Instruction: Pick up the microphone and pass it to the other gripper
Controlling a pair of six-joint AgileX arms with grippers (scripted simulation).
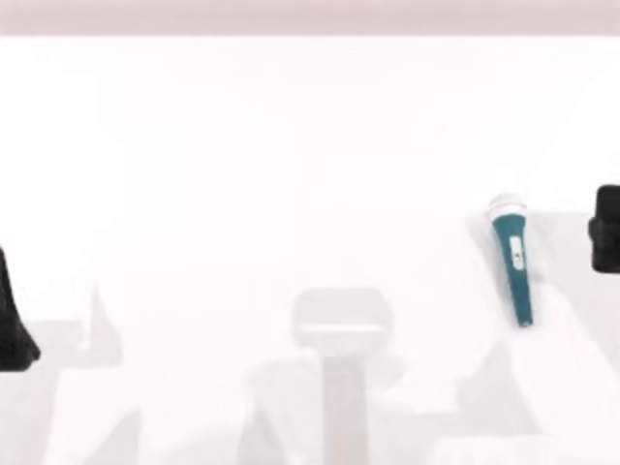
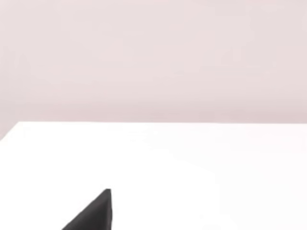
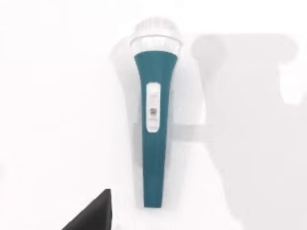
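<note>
Lying flat on the white desk [image 1: 291, 174], toward its right side, the microphone [image 1: 511, 257] is pointing its mesh head to the far edge and its teal handle to the near one. The right hand [image 1: 605, 230] is hovering just beside it at the right edge, not touching it. The left hand [image 1: 12, 320] is sitting parked at the left edge. Whether either hand is open, I cannot tell.

Bright washed-out glare, faint grey shadows, soft blur

I could read no text, label, brand or number. The microphone's [image 3: 154, 129] white switch panel [image 3: 153, 107] bore only a small dark mark, too blurred to read.
</note>
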